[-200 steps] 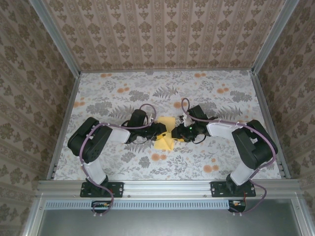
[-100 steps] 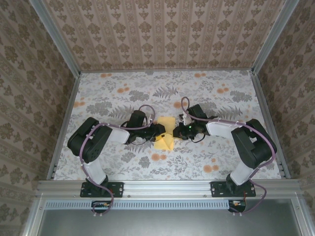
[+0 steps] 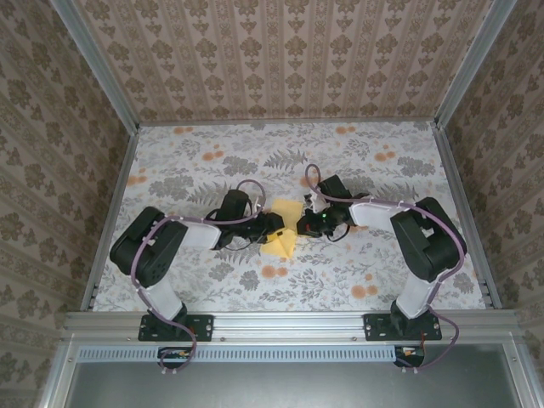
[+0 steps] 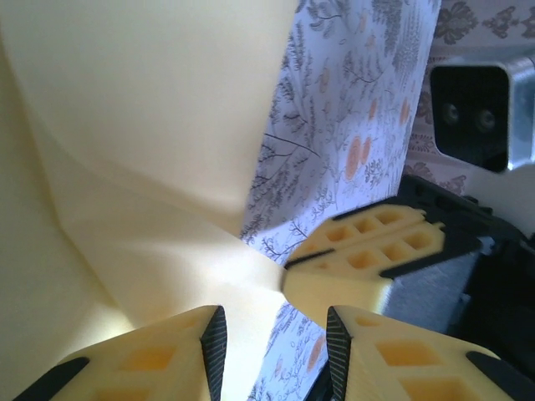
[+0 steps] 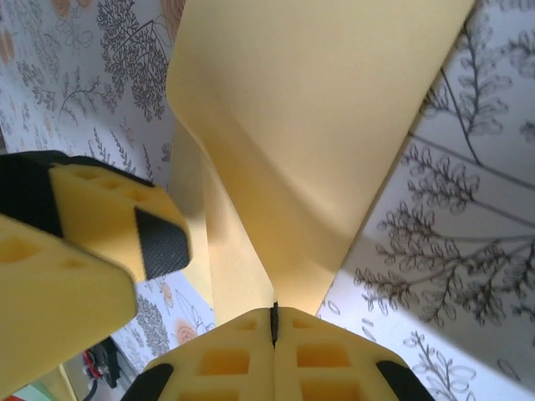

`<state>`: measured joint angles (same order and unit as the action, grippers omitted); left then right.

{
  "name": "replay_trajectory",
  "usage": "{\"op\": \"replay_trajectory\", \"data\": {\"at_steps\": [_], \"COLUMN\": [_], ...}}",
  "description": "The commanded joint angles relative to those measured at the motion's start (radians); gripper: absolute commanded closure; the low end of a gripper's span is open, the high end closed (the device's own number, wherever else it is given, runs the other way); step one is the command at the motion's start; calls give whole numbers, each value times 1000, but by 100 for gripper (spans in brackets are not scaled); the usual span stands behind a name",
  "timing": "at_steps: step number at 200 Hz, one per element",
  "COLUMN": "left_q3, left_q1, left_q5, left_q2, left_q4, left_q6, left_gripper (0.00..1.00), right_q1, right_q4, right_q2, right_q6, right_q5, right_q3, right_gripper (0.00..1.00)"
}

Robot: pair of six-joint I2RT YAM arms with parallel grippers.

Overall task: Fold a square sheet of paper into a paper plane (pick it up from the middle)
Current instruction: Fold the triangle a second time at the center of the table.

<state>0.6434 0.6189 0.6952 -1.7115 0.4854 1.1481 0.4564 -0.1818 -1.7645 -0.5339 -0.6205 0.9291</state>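
Two arms meet at mid-table over the square sheet of paper [image 3: 282, 246], which stands partly lifted and bowed off the floral table cover [image 3: 382, 178], not yet a plane. The danger, on this evidence, is a crooked or torn fold. The right gripper [image 5: 274, 322] has its pads pressed together on a narrow corner of the sheet where the creases converge, a small hold that could slip free if the arm pulls, or rip the thin paper if the other arm tugs the opposite way. The left gripper [image 4: 274, 338] has its pads apart, with a sliver of paper and printed cloth showing in the gap. Closing there may catch one layer alone, or set a crease off the centre line. The two sets of yellow fingertips sit just beside each other and could well knock together. The sheet rises away from the right gripper's pinch in a broad curved panel, while the pinched corner lies just beyond the left gripper's fingertips.
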Motion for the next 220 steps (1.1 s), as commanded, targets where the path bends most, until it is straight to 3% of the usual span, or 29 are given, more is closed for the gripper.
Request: {"op": "replay_trajectory", "data": {"at_steps": [1, 75, 117, 177, 220], "left_q3": [-1, 26, 6, 19, 50], "left_q1": [-7, -13, -23, 1, 11], "left_q5": [-15, -45, -212, -218, -234], "left_q2": [38, 64, 172, 119, 100], "left_q4": [-61, -172, -371, -455, -518], "left_q6": [-50, -115, -189, -208, -233], "left_gripper": [62, 69, 75, 88, 92], "right_q1": [-2, -1, 7, 52, 64], "right_q4": [-91, -139, -131, -161, -217], "right_q2": [-45, -40, 22, -8, -63], "right_q6": [118, 217, 231, 287, 307], "right_q5": [-11, -61, -127, -192, -182], "right_q3": [55, 118, 120, 181, 228], "right_gripper": [98, 98, 98, 99, 99]}}
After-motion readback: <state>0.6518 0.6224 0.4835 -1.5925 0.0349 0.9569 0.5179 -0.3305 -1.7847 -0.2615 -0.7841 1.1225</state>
